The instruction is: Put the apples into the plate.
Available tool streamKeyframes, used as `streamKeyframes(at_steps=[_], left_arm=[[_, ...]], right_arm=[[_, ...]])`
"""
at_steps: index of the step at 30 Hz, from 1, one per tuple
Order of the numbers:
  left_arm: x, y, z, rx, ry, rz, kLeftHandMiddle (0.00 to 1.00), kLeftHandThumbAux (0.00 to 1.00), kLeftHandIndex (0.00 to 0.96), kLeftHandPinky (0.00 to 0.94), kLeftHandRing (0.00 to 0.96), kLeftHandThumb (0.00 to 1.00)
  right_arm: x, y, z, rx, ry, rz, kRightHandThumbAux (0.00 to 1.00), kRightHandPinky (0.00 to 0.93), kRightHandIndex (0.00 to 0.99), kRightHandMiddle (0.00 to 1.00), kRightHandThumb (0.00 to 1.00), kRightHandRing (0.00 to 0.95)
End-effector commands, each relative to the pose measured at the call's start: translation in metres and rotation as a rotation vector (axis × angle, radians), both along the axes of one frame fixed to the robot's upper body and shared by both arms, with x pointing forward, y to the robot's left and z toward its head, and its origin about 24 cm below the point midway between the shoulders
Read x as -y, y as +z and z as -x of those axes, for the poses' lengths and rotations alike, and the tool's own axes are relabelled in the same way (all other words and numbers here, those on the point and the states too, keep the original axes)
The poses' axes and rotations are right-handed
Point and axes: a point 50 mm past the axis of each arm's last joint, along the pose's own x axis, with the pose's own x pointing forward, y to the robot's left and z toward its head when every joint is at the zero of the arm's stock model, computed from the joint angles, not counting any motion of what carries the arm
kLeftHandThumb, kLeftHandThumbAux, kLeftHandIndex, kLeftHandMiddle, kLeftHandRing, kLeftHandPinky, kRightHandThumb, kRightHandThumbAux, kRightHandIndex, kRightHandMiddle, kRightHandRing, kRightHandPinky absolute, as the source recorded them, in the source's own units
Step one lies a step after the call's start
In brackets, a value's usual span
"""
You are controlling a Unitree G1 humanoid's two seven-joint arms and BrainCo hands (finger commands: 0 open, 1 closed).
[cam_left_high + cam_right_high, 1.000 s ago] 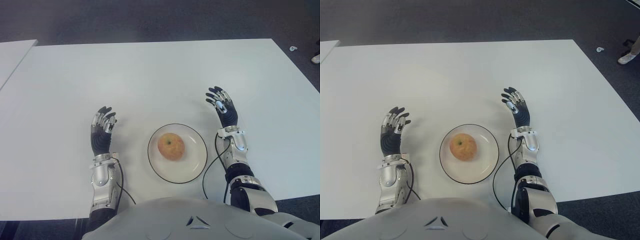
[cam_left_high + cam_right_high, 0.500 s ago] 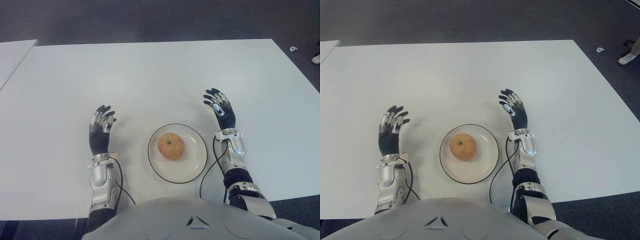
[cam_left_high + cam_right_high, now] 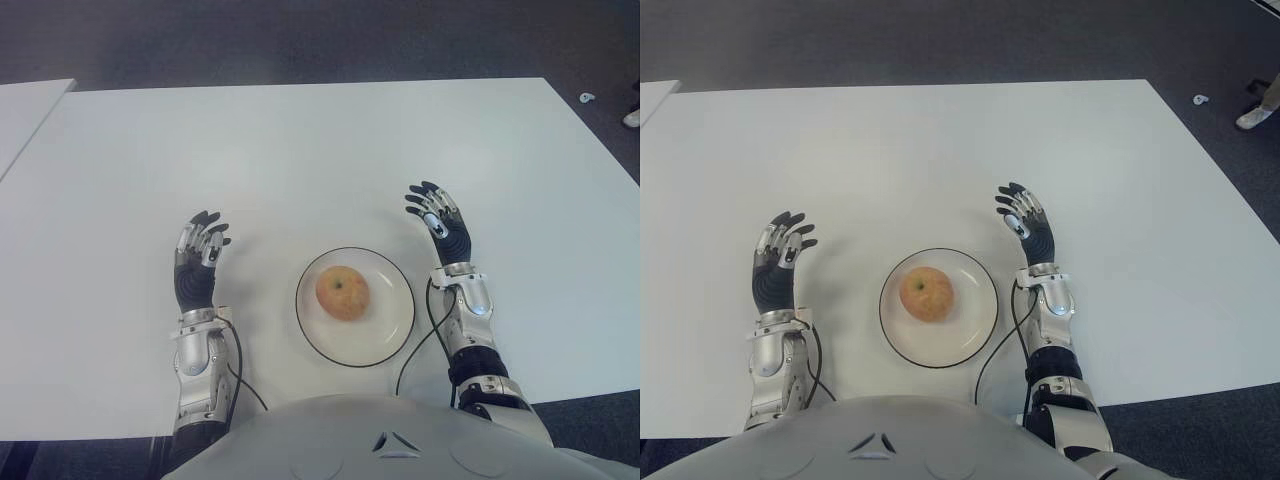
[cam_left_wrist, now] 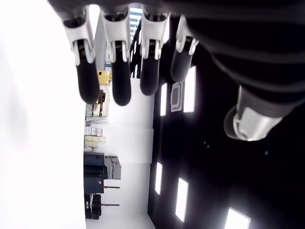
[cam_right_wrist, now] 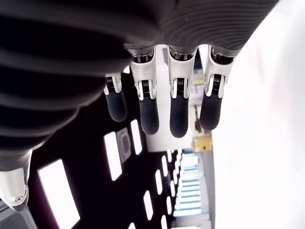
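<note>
Sitting round apple [image 3: 342, 292], glossy white plate [image 3: 388, 335]

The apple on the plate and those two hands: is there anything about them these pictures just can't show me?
- The apple: its underside is hidden by its own body, and the plate beneath it is covered in both eye views.
- Left hand and right hand: whether they touch the table cannot be told from above.
- Both wrist views show only fingers held open and holding nothing; apple and plate fall outside them.
- Small object on the floor: too small to identify.
</note>
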Motion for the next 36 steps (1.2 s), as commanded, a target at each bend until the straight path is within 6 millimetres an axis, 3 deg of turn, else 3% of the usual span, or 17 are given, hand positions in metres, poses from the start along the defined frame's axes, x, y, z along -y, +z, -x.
streamKeyframes(at_steps=[1,20,36], left_arm=[[0.003,0.001,0.000,-0.007,-0.030,0.012,0.255,0.490,0.209,0.369,0.320,0.387],[-0.001,0.004,0.001,0.025,-0.074,-0.001,0.251,0.487,0.216,0.360,0.306,0.391],[0.006,0.004,0.000,-0.104,-0.064,-0.045,0.248,0.520,0.173,0.364,0.314,0.406]], right_arm=[[-0.003,-0.026,0.027,-0.130,-0.018,-0.017,0.537,0.285,0.167,0.257,0.309,0.255],[0.001,-0.014,0.048,-0.205,-0.132,-0.022,0.625,0.307,0.150,0.284,0.377,0.275],[0.002,0.002,0.050,-0.329,-0.204,0.022,0.709,0.309,0.102,0.242,0.312,0.280]])
